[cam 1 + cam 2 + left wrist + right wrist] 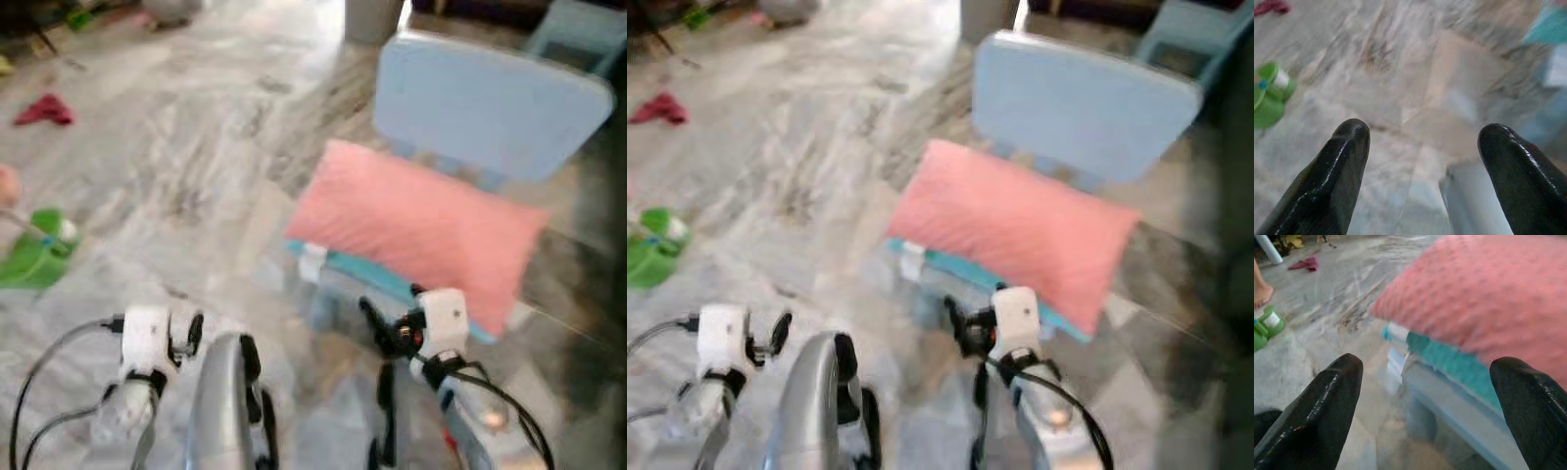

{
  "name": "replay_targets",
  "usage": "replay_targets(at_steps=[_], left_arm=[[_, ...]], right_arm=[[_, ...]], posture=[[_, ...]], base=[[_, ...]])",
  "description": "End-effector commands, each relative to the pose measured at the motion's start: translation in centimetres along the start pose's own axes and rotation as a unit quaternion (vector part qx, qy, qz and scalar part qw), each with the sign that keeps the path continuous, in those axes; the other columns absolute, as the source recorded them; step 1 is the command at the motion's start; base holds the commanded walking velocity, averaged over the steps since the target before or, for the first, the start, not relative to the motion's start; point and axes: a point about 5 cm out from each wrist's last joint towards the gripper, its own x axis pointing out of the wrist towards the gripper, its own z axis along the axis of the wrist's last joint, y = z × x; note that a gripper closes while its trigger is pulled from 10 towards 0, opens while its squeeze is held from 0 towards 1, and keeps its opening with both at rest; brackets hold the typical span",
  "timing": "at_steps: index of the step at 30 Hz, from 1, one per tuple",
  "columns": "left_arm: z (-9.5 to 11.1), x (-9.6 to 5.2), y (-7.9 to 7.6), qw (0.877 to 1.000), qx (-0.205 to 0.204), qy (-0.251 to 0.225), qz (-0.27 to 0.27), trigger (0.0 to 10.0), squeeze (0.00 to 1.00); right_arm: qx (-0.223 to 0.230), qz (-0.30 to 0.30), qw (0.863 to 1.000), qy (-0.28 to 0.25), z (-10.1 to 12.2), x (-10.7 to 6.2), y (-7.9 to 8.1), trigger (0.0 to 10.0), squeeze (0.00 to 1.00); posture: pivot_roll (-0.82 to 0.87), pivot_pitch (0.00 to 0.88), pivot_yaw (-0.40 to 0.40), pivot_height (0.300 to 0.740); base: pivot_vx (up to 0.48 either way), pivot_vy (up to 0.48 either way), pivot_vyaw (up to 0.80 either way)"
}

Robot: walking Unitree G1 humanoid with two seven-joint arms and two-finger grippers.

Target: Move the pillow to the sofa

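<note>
A: Now, status. The soft pink rectangular pillow (416, 230) lies flat on the seat of a pale blue plastic child's chair (487, 103), over a teal cloth layer (1452, 363) that shows beneath its near edge. The dark sofa is partly in sight at the right edge. Frames are blurred.

B: Hands?

A: Right hand (1432, 401) is spread wide, empty, fingers pointing at the pillow's near lower edge, close to it but apart. Left hand (1422, 169) is equally wide open, empty, aimed at the grey marbled stone floor (186, 127) beside the chair.

B: Step in hand?

A: Approach to grasp, by my reading. Pillow untouched.

B: How to do it well?

A: Bring the right hand higher, so the fingers take the pillow alone and not the teal cloth under it. Bite deep into the stuffing; a shallow pinch on soft fabric would likely slip. The left hand could swing in toward the near-left corner to share the load.

B: Hazards?

A: A green plastic item (34, 257) sits on the floor to the left, and a person's bare foot (1261, 290) stands near it. Mind both when turning away.
</note>
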Motion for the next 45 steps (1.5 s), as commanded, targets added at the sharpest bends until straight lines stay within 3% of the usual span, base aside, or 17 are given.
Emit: replay_targets(at_steps=[1,8,13,17,24,25,29,30,33,41,45], left_arm=[[0.6,0.3,0.4,1.000,0.005,-0.009,0.007,10.0,0.00],[1.5,1.3,1.0,1.000,0.001,-0.023,0.021,10.0,0.00],[3.1,2.4,1.8,0.998,0.009,-0.047,0.033,10.0,0.00],[4.4,3.2,2.0,0.997,0.010,-0.066,0.031,10.0,0.00],[7.8,4.6,2.6,0.993,0.010,-0.119,0.023,10.0,0.00],[9.9,5.1,3.0,0.988,0.005,-0.150,0.027,10.0,0.00],[12.7,5.4,3.6,0.981,0.009,-0.190,0.040,10.0,0.00],[14.2,5.8,4.4,0.977,-0.011,-0.206,0.058,10.0,0.00],[16.3,6.5,5.4,0.970,-0.057,-0.221,0.080,10.0,0.00],[20.8,8.7,6.3,0.962,-0.094,-0.242,0.084,10.0,0.00],[22.4,9.7,5.8,0.962,-0.111,-0.241,0.061,10.0,0.00]], right_arm=[[0.006,-0.001,1.000,0.006,-0.5,-0.1,0.3,10.0,0.00],[0.003,-0.005,1.000,-0.006,0.0,0.5,0.2,10.0,0.00],[0.011,-0.013,1.000,-0.022,0.8,1.1,0.1,10.0,0.00],[0.009,-0.015,0.999,-0.040,1.8,1.7,0.0,10.0,0.00],[0.009,-0.027,0.993,-0.111,6.0,3.0,-0.4,10.0,0.00],[0.011,-0.027,0.988,-0.150,8.4,3.4,-0.5,10.0,0.00],[0.008,-0.028,0.981,-0.190,11.3,3.7,-0.8,10.0,0.00],[0.002,-0.029,0.978,-0.208,12.7,3.9,-1.3,10.0,0.00],[-0.001,-0.035,0.974,-0.225,14.4,4.3,-2.6,10.0,0.00],[-0.048,-0.085,0.972,-0.214,16.5,5.4,-7.2,10.0,0.00],[-0.064,-0.114,0.971,-0.199,17.0,5.6,-9.1,10.0,0.00]], posture=[[-0.12,0.254,0.011,0.487],[-0.12,0.240,0.011,0.445],[-0.11,0.226,0.013,0.407],[-0.11,0.212,0.014,0.403],[-0.11,0.201,0.020,0.403],[-0.11,0.197,0.023,0.403],[-0.11,0.194,0.024,0.403],[-0.11,0.190,0.023,0.403],[-0.11,0.190,0.022,0.403],[-0.10,0.215,0.014,0.403],[-0.10,0.232,0.014,0.403]], base=[[0.000,0.000,0.00],[0.000,0.000,0.00],[0.000,0.000,0.00],[0.000,0.000,0.00],[0.000,0.000,0.00],[0.000,0.000,0.00],[0.000,0.000,0.00],[0.000,0.000,0.00],[0.000,0.000,0.00],[0.000,0.000,0.00],[0.000,0.000,0.00]])
